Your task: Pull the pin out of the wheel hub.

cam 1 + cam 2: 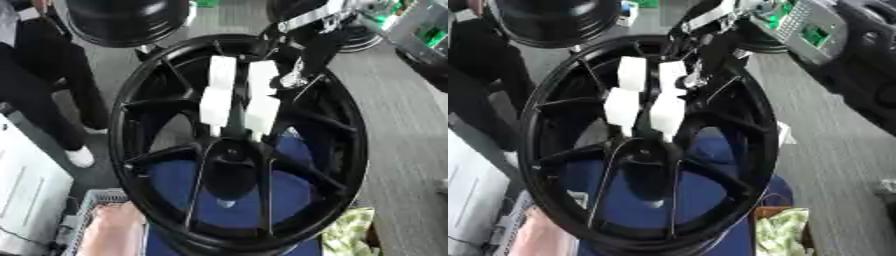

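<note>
We see a black wheel (238,145) filling most of the view, standing tilted over a blue surface (289,192) that shows through its spokes. Our right hand (238,97) comes down from above the wheel's upper rim, and its white fingers (216,97) point down along the spokes toward the hub (229,155); the hand is open and gripping nothing. The pin itself we cannot make out there. The black arm (311,42) crosses the wheel's upper right rim. Above the wheel sits a second black rim (127,20). Left of the wheel stands a person in dark trousers (52,85). Below the wheel's right edge lies something pale green (350,232), and at its lower left a grey basket (92,210).
</note>
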Controlling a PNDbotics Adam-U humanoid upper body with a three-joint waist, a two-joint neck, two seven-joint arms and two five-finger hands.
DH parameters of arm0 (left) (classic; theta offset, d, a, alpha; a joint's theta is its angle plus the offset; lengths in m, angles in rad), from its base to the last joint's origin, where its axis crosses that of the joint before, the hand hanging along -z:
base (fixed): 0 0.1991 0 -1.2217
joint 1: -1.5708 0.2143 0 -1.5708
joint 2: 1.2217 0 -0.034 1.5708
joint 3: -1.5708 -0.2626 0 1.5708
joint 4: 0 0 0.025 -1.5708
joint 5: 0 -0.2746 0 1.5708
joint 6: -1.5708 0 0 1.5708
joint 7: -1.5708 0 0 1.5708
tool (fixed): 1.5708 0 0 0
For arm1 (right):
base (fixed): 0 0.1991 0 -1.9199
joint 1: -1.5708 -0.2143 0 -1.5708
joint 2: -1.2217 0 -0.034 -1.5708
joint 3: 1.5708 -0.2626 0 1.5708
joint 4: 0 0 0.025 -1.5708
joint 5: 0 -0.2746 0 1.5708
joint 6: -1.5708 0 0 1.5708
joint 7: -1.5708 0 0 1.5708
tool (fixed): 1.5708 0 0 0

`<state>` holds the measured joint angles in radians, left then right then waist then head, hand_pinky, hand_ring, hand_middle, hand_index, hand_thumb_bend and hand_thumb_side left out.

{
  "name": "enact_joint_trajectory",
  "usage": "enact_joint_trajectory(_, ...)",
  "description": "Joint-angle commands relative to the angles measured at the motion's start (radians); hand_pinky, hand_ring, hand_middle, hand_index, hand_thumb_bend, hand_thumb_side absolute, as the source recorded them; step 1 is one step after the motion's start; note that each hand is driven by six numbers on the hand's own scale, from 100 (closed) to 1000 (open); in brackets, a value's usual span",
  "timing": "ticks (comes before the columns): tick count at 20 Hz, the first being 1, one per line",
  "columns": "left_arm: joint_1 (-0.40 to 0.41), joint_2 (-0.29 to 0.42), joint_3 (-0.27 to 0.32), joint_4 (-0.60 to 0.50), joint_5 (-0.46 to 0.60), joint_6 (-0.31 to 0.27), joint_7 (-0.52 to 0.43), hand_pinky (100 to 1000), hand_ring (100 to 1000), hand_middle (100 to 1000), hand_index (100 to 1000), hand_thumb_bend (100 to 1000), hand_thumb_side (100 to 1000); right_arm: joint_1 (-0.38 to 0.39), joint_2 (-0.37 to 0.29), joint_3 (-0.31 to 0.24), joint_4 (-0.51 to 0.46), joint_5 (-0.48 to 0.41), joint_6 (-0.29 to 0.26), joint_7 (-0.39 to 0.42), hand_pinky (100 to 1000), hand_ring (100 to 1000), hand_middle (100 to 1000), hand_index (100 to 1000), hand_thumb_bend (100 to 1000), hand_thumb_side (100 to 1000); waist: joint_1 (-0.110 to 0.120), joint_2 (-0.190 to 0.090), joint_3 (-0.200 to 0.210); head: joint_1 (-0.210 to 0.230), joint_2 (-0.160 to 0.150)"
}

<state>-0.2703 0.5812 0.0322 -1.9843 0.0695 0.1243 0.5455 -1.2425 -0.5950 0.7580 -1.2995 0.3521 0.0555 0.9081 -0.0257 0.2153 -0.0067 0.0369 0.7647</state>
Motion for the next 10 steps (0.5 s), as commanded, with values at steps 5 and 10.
enact_joint_trajectory(5, -0.011, 0.024, 0.002, -0.016, -0.001, 0.0, -0.005, 649, 855, 710, 773, 458, 774, -0.006, -0.011, -0.041, 0.054, 0.058, -0.04, -0.001, 907, 970, 908, 977, 296, 476, -0.002, -0.015, 0.004, -0.008, 0.005)
enact_joint_trajectory(10, -0.014, 0.021, 0.004, -0.016, 0.0, -0.001, -0.004, 649, 856, 709, 773, 458, 774, 0.001, -0.006, -0.048, 0.08, 0.06, -0.059, -0.001, 907, 966, 909, 976, 252, 533, -0.003, -0.007, 0.008, -0.011, 0.005)
